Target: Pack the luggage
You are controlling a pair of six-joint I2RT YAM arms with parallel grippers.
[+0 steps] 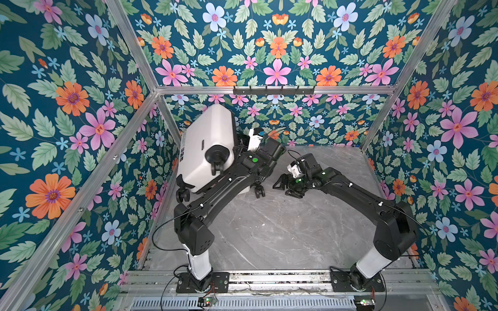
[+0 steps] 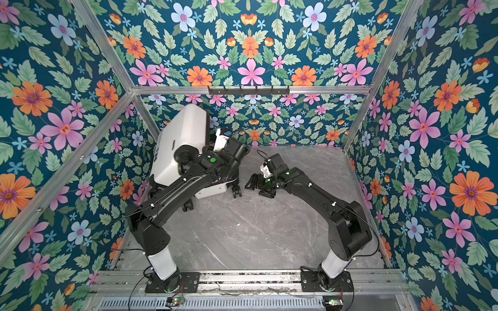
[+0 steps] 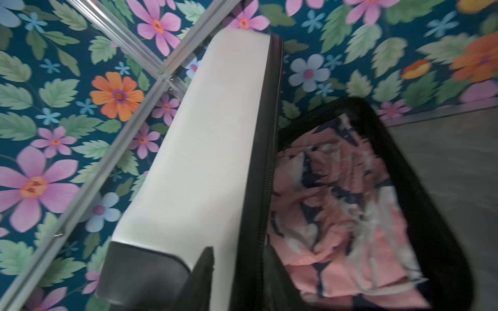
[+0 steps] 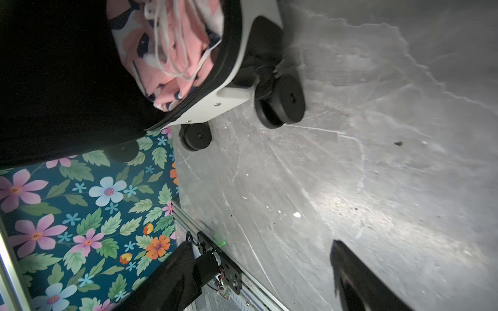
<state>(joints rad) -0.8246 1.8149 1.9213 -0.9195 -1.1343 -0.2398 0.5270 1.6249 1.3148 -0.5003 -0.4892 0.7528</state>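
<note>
Left claw (image 3: 237,254) straddles the luggage (image 3: 204,150) rim, grip unclear; right claw (image 4: 260,243) open nearby.

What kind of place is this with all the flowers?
Probably a robot test booth: two robot arms bolted to a rail, flowery walls in a metal frame, and a suitcase on a grey tabletop.
</note>
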